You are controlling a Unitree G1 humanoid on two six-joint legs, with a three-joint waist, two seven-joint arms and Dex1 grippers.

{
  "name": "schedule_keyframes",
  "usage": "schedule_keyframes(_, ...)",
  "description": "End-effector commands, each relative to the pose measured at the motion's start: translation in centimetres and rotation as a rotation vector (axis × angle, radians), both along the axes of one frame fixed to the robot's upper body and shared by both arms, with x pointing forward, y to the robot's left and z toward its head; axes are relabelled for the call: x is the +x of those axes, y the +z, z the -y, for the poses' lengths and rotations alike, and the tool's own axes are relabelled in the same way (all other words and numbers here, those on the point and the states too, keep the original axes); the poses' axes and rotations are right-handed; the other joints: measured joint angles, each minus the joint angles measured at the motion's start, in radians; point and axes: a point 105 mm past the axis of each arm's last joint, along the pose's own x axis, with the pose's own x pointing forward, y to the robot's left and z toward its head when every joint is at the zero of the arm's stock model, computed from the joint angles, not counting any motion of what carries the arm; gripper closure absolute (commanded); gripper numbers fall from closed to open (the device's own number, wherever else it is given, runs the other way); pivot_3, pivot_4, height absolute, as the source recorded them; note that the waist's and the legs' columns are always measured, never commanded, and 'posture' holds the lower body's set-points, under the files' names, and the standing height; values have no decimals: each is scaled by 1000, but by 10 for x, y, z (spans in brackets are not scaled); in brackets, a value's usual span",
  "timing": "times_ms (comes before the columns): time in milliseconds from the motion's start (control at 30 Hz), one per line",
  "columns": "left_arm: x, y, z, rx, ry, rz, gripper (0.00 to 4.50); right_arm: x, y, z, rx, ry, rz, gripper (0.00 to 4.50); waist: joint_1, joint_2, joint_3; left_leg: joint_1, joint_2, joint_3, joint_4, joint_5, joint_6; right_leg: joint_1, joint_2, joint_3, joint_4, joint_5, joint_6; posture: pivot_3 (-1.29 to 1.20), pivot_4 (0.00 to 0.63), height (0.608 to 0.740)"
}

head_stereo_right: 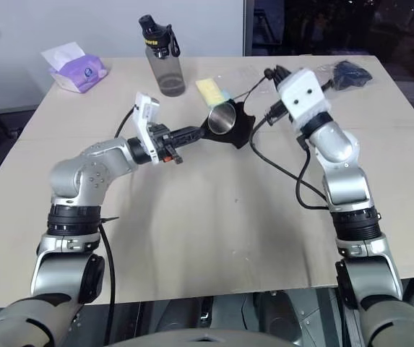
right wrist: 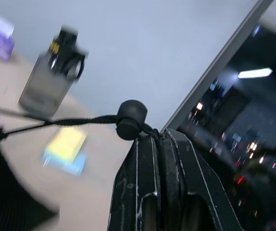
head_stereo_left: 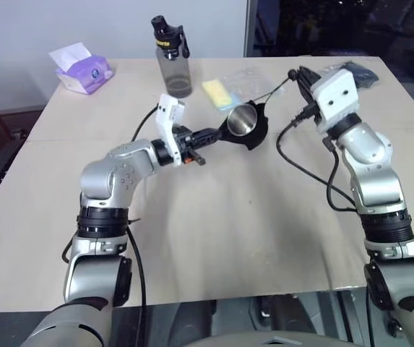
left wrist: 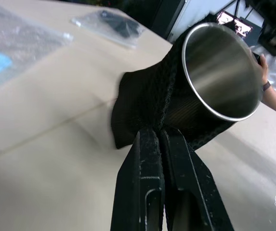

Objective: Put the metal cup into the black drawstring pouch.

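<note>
A: While the left gripper clamps the black drawstring pouch mid-table, the metal cup sits inside, rim exposed.

B: Right gripper, clenched on the cord, should pull steadily rightward.

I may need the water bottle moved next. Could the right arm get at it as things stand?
Probably not yet: the right pincer is shut on the pouch's drawstring, stretched taut to the black drawstring pouch. The water bottle stands unobstructed beyond the pouch.
</note>
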Motion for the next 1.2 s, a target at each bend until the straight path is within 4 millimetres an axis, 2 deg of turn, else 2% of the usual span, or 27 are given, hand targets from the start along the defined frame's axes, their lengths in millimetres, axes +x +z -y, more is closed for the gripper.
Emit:
schedule_keyframes(33, 4, 39, -9, -129, 51, 86, 3913, -15, 42, 1, 41, -4, 153, 4500, 1, 0, 0, 0, 0, 0, 0, 0, 0, 0, 0, 0, 0, 0, 0, 0, 150, 740)
schedule_keyframes(100, -1, 57, -7, -208, 22, 112, 3211, -16, 41, -3, 31, 8, 155, 4500, 1, 0, 0, -1, 0, 0, 0, 0, 0, 0, 0, 0, 0, 0, 0, 0, 150, 740)
schedule_keyframes(133, -6, 67, -6, -249, -5, 122, 2619, -16, 41, -4, 28, 13, 154, 4500, 1, 0, 0, -1, 0, 0, 0, 0, 0, 0, 0, 0, 0, 0, 0, 0, 150, 740)
schedule_keyframes(233, -19, 93, -5, -344, -80, 155, 1257, -17, 41, -9, 25, 32, 155, 4500, 0, 0, 0, -1, 0, 0, 0, 0, 0, 0, 0, 0, 0, 0, 0, 0, 150, 740)
schedule_keyframes(333, -24, 109, -7, -365, -99, 198, 1257, -20, 46, -17, 29, 65, 164, 4500, 0, 0, 0, 0, 0, 0, 0, 0, 0, 0, -1, 0, 0, 0, 0, 0, 150, 740)
schedule_keyframes(467, -20, 108, 1, -285, -75, 233, 1257, -25, 50, -30, 6, 116, 175, 4500, -2, 0, 0, 0, 0, 0, 0, 0, 0, 0, 0, 0, 0, 0, 0, 0, 150, 740)
schedule_keyframes(667, -25, 110, 22, -256, -137, 262, 1257, -35, 52, -51, -60, 185, 200, 4500, -1, 0, 0, 0, 0, 0, 0, 0, 0, 0, 0, 0, 0, 0, 0, 0, 150, 740)
schedule_keyframes(833, -26, 114, 26, -253, -160, 274, 1257, -43, 36, -71, -298, 207, 276, 4500, -1, 0, 0, 0, 0, 0, 0, 0, 0, 0, 0, 0, 0, 0, 0, 0, 150, 740)
schedule_keyframes(967, -30, 110, 29, -224, -193, 271, 1257, -42, 24, -76, -413, 193, 308, 4500, -2, 0, 0, 0, 0, 0, 0, 0, 0, 0, 0, 0, 0, 0, 0, 0, 150, 740)
schedule_keyframes(1200, -35, 96, 33, -149, -228, 261, 1257, -39, 17, -81, -468, 181, 338, 4500, -2, 0, 0, 0, 0, 0, 0, 0, 0, 0, 0, 0, 0, 0, 0, 0, 150, 740)
